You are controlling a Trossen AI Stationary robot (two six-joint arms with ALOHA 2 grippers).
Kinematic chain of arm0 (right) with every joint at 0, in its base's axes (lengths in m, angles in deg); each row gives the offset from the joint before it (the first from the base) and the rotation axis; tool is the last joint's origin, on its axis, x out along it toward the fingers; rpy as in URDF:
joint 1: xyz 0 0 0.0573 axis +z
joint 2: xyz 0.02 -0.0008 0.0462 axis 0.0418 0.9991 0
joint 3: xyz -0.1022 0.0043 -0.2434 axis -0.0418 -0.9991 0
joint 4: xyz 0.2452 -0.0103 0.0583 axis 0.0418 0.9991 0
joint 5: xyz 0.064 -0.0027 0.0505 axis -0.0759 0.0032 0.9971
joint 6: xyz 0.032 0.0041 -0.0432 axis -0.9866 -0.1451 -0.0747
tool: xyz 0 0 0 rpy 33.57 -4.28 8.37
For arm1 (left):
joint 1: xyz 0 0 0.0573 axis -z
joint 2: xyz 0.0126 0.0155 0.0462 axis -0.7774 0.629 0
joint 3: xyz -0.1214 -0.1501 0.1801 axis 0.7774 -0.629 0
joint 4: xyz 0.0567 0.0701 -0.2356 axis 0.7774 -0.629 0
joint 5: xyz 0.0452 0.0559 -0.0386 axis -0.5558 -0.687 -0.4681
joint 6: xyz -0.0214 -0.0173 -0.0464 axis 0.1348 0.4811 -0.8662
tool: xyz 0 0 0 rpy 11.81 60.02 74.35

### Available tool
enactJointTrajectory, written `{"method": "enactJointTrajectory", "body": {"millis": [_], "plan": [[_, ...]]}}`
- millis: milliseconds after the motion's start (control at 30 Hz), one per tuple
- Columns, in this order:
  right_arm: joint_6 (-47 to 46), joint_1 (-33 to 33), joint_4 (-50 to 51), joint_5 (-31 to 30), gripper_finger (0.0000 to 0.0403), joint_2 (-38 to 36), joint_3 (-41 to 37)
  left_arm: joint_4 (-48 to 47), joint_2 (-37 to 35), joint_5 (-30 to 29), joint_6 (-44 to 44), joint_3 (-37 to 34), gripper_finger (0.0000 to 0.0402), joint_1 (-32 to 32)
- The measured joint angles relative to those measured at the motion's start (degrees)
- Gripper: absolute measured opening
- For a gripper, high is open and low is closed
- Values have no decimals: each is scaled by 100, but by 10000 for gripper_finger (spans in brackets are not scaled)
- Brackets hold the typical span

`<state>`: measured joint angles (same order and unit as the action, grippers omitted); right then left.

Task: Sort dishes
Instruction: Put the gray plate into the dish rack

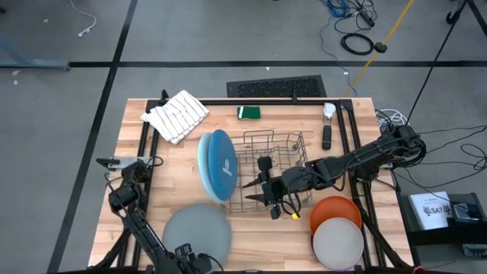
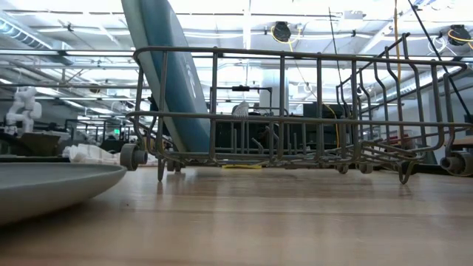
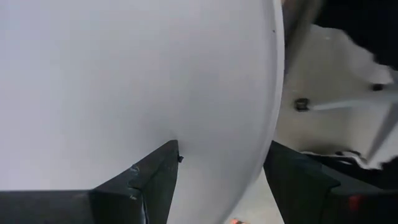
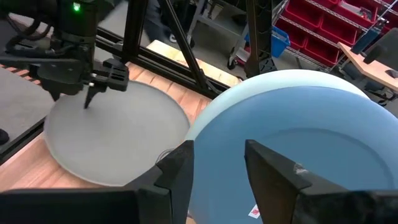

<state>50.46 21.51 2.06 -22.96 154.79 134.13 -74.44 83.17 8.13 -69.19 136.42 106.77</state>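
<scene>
A grey plate (image 1: pixel 196 232) lies flat on the table at the near left; it also shows in the low view (image 2: pixel 52 185). My left gripper (image 1: pixel 185 253) is open at its near rim, one finger (image 3: pixel 149 183) over the plate and one (image 3: pixel 298 180) beyond the rim. Two blue plates (image 1: pixel 217 164) stand on edge in the left end of the wire rack (image 1: pixel 278 171), leaning left. My right gripper (image 4: pixel 217 168) is open and empty over the rack's near side, pointing at the darker blue plate. An orange plate (image 1: pixel 335 209) and an off-white plate (image 1: pixel 338 242) lie at the near right. My left gripper's fingers straddle the grey plate's rim (image 3: pixel 268 149) from above. I cannot tell whether either finger touches the plate. The plate lies flat on the table.
A white striped cloth (image 1: pixel 175 116) lies at the far left. A green object (image 1: pixel 248 113) and a dark tool (image 1: pixel 326 137) lie near the far edge. Dark frame rails (image 1: pixel 144 144) run along the table's sides. Bare wood shows between the rack and the near edge.
</scene>
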Motion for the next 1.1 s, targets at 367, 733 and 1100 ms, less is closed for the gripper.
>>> {"method": "enactJointTrajectory", "body": {"millis": [367,733,1100], "plan": [[0,0,1,2,137,0,0,-250,0,-184,46,-2,231,-51],[0,0,-3,2,137,0,0,-164,-17,-585,194,-217,154,-160],[-17,0,0,9,137,0,0,246,-37,-1081,511,-605,79,-316]]}}
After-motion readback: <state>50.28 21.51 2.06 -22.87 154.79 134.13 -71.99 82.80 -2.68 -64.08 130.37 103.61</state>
